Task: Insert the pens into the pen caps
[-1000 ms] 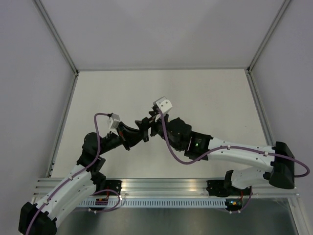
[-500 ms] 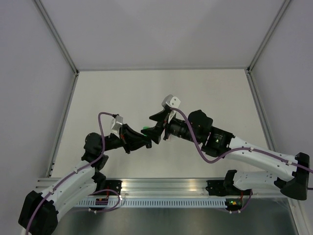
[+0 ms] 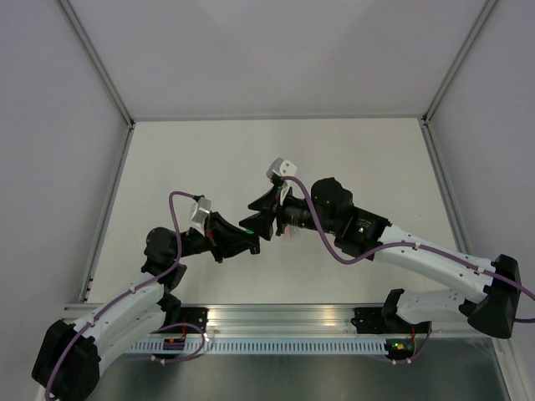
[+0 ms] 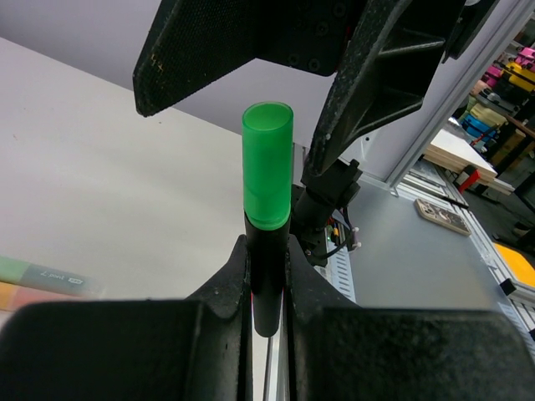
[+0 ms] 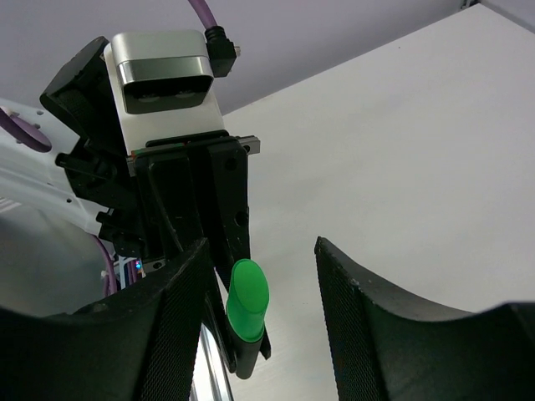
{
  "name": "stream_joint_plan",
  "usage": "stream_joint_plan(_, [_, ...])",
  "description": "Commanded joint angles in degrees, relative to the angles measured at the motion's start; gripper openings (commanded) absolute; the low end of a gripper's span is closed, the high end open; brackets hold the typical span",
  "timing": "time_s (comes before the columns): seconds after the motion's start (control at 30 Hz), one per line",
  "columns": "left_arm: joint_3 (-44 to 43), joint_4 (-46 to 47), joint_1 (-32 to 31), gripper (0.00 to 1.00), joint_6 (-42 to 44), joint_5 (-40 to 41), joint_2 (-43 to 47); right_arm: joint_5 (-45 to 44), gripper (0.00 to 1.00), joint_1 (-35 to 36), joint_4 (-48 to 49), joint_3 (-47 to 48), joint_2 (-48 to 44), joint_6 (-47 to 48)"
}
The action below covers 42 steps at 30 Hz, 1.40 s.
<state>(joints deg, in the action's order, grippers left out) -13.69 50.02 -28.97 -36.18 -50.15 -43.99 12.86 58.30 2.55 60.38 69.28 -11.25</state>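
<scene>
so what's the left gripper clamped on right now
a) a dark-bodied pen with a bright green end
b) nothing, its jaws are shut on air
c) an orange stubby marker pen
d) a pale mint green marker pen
a: in the left wrist view the left gripper is shut on the dark-bodied pen with a bright green end, which sticks up from between its two fingers.

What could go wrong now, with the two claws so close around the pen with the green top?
The right gripper is open around the green top of the dark pen. The top sits nearer one finger, so closing might hit that side first and tip the pen. The left gripper pinches the pen only low down. A sideways shove might twist it loose and drop it onto the table.
</scene>
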Motion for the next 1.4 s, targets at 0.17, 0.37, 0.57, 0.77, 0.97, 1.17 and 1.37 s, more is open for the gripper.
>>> stream_joint_plan(0.17, [0.2,4.5,0.0,0.02,-0.6,-1.8,0.0,2.6,0.55,-0.3,3.5,1.1,0.2,-1.3])
stream_joint_plan(0.37, [0.3,5.3,0.0,0.02,-1.2,-2.0,0.0,4.7,0.45,-0.4,3.9,0.4,0.3,-1.6])
stream_joint_plan(0.57, [0.9,7.8,0.0,0.02,-2.6,-2.4,0.0,8.0,0.31,-0.5,5.1,-2.0,0.4,-2.3])
stream_joint_plan(0.77, [1.4,10.4,0.0,0.02,-4.4,-2.7,0.1,9.8,0.17,-0.5,4.5,-4.1,1.2,-2.6])
stream_joint_plan(0.97, [1.0,13.5,0.0,0.02,-8.6,-2.5,-0.8,10.4,0.0,-0.5,2.5,-4.8,1.2,-2.3])
stream_joint_plan(1.17, [-1.8,18.2,0.0,0.02,-16.3,-3.8,-2.8,13.2,0.0,-0.5,1.5,-7.7,0.2,0.0])
stream_joint_plan(1.37, [-3.8,16.7,0.0,0.02,-17.9,-1.2,-3.4,13.3,0.0,-0.5,-0.7,-8.8,-0.4,-0.6])
